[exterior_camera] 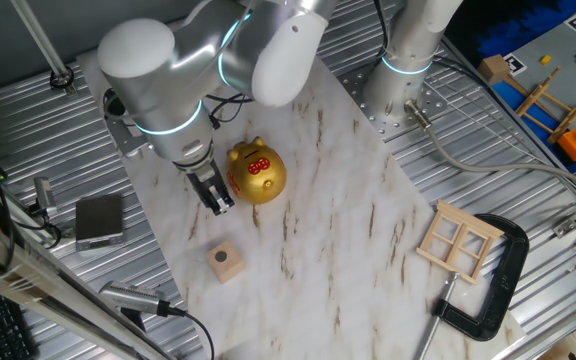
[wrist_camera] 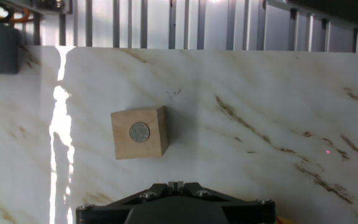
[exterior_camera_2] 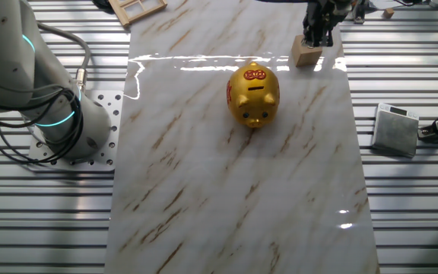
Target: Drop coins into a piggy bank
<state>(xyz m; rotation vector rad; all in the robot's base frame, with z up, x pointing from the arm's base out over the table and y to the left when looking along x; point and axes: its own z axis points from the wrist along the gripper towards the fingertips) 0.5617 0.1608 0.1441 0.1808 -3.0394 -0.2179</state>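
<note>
The gold piggy bank [exterior_camera: 256,172] stands on the marble board; it also shows in the other fixed view [exterior_camera_2: 254,94], with red markings and a slot on its back. A dark grey coin [wrist_camera: 139,132] lies flat on top of a pale wooden cube [wrist_camera: 139,132]. The cube [exterior_camera: 225,262] sits in front of the bank, with the coin [exterior_camera: 224,257] on it. My gripper [exterior_camera: 218,200] hangs just left of the bank, above and behind the cube, apart from both. In the hand view its fingertips [wrist_camera: 176,184] are pressed together with nothing between them.
A small wooden window frame [exterior_camera: 458,240] and a black C-clamp [exterior_camera: 498,285] lie at the board's right end. A grey box [exterior_camera: 100,218] sits off the board on the ribbed metal table; it also shows in the other fixed view [exterior_camera_2: 396,128]. The arm's base [exterior_camera_2: 74,129] stands beside the board.
</note>
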